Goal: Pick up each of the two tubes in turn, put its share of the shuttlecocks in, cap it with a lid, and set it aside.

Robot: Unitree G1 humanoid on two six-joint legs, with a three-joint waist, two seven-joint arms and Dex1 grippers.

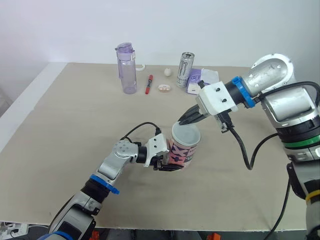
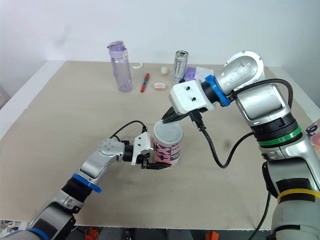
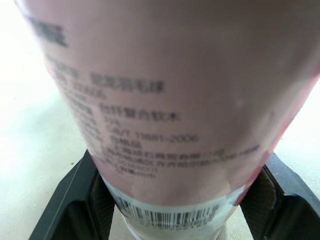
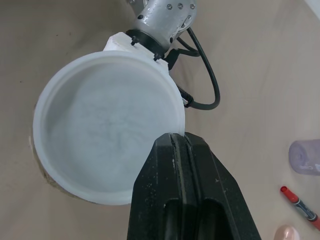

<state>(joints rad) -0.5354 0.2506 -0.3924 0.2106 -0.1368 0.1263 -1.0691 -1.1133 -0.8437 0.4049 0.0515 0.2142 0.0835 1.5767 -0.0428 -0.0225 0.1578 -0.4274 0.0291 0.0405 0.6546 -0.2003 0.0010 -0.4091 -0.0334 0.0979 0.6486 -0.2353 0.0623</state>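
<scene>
Capping the glossy pink tube (image 1: 182, 152): frosted round lid (image 4: 107, 125).

**Pinks, whites and one red**

The pink cardboard tube (image 1: 182, 152) carries dark printed text and a white barcode band. Its round plastic lid (image 4: 107, 125) is frosted white. Beyond the tube are a translucent lilac bottle (image 1: 127, 69), a red marker (image 1: 149, 84) and a silver-black can (image 1: 185, 70).
</scene>
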